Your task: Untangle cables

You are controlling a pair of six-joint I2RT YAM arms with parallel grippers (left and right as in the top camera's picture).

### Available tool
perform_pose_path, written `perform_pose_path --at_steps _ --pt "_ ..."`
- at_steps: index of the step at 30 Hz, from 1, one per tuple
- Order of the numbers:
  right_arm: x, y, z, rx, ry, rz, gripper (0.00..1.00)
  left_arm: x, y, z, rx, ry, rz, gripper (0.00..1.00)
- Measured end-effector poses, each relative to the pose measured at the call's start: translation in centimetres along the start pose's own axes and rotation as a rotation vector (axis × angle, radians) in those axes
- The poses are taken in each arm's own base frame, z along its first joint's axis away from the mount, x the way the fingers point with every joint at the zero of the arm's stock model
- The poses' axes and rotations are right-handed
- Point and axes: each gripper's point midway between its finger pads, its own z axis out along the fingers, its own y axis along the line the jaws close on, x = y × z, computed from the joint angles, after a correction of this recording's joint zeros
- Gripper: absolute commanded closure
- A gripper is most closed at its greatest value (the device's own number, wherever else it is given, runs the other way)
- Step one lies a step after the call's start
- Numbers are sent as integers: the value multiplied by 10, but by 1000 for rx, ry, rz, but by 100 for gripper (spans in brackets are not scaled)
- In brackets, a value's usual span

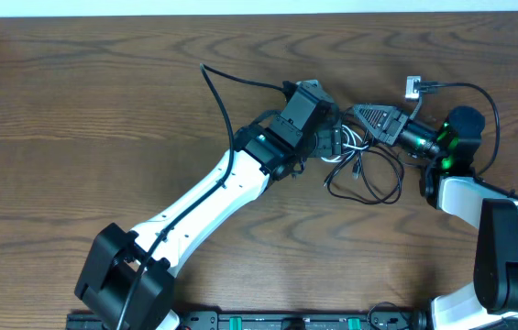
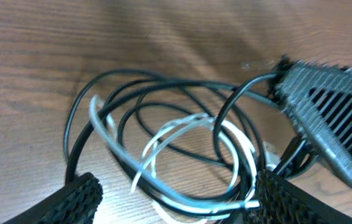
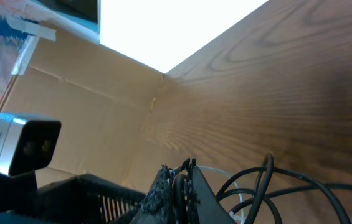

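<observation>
The cables lie in a small tangle on the wooden table. A thin black cord (image 1: 380, 180) loops around a thinner white cord (image 1: 352, 142). In the left wrist view the black cord (image 2: 132, 79) and the white cord (image 2: 163, 132) coil together between my fingers. My left gripper (image 2: 179, 188) is open and straddles the loops low over the table, gripping nothing. My right gripper (image 3: 180, 171) is shut on a strand of the black cord (image 3: 269, 180) at the tangle's upper edge. It shows from the left wrist view as a ribbed black finger (image 2: 325, 102). Overhead, both grippers meet at the tangle, left gripper (image 1: 336, 141) and right gripper (image 1: 352, 112).
A small white camera (image 1: 413, 87) on a thicker black wire is mounted on the right arm. Another thick black wire (image 1: 217, 87) runs along the left arm. A cardboard wall (image 3: 88, 106) borders the table's far-left side.
</observation>
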Motion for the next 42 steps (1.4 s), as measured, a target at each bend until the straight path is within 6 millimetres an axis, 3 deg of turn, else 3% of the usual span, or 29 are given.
perform_pose_path --at_steps 9,18,20,25,32,42 --pt "4 20 6 -71 27 -15 99 -8 -3 2 11 -37 -50 28" --pt "13 35 13 -120 63 -4 99 3 12 31 -47 -1 -96 28" --pt "13 35 13 -122 66 -2 99 5 13 34 -50 2 -99 33" --pt "14 37 13 -128 69 -2 99 7 15 34 -59 12 -86 43" --pt "19 45 10 -167 106 -20 99 26 27 30 -109 99 66 43" --pt "28 44 5 -188 154 -47 99 30 43 16 -246 112 206 45"
